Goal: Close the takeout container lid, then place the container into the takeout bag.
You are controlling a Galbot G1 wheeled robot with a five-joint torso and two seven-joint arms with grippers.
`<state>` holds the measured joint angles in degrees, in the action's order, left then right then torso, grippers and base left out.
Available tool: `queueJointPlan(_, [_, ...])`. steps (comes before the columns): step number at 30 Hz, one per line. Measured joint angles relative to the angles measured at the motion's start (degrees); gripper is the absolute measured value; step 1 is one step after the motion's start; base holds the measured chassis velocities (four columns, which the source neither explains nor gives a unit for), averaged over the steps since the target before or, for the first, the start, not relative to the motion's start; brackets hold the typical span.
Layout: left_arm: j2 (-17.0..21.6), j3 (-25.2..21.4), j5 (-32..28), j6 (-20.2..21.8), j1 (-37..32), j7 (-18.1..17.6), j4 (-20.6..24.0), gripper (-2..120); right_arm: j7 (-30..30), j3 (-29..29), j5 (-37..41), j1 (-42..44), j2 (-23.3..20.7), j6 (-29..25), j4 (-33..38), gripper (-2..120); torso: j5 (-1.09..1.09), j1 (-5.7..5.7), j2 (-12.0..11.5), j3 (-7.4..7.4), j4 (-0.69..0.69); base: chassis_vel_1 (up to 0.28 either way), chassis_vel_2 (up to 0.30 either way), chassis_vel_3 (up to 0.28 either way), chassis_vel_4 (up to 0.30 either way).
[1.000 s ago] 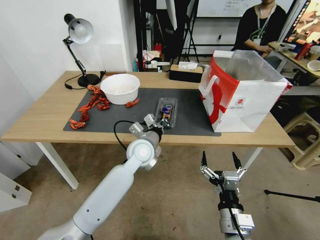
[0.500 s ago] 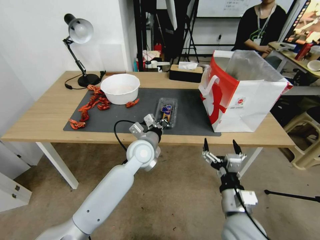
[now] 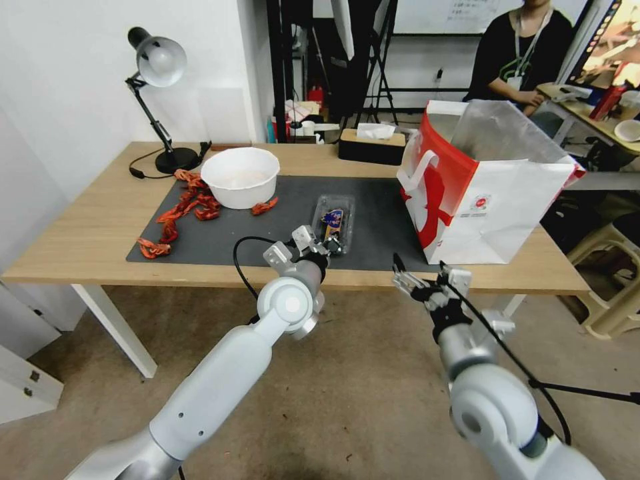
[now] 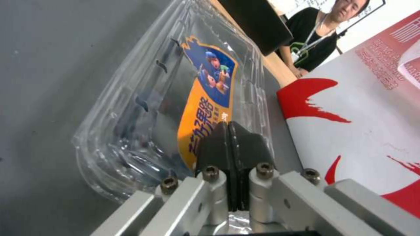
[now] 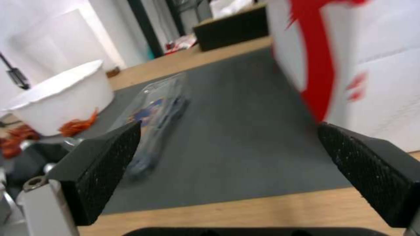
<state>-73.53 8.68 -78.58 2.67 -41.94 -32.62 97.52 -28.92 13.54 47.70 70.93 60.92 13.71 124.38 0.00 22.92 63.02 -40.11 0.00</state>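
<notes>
Fingers of the left gripper pressed flat together, black pads meeting with no gap — pinched on the near end of the takeout container, at the clear plastic edge just below the label. Lid down over the base, its long label blue at one end and orange along the rest, dark berries dim beneath the plastic. Container lying flat on the dark grey mat, near the mat's front edge, between the round white bowl and the takeout bag. Left arm reaching up from below the table's front edge to that end of the container.

Fingers of the right gripper spread wide, holding nothing, textured pads facing each other across open space. Gripper hovering at the front edge of the wooden table — just before the bag's near corner, well apart from the container. Bag upright on the right part of the mat, mouth open, silvery lining showing, white handle on its red side. Orange-red scraps scattered left of the bowl; desk lamp at the far left corner; dark tissue box behind the mat.
</notes>
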Motion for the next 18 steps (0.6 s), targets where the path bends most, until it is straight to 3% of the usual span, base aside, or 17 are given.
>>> queueJointPlan(2, [0.1, 0.0, 0.0, 0.0, 0.0, 0.0, 0.0, 0, -1.2, -1.2, 6.9, -5.1, -0.3, 1.7, -1.9, 100, 0.0, 0.0, 0.0, 0.0, 0.01, 0.0, 0.0, 0.0, 0.0])
queueJointPlan(7, [0.1, 0.0, 0.2, -0.1, -0.2, -0.1, 0.1, 0, -3.5, -3.9, 14.6, -12.3, 0.3, 3.7, -6.2, 100, 0.0, 0.01, 0.0, 0.0, 0.01, 0.0, 0.0, 0.0, 0.0])
queueJointPlan(18, [0.6, -0.2, 0.3, -0.1, -0.5, -0.1, 0.3, 0, -5.7, -9.4, 20.7, -23.2, 3.9, 4.9, -16.1, 100, -0.01, 0.01, 0.0, 0.0, 0.01, 0.0, 0.0, 0.0, 0.0])
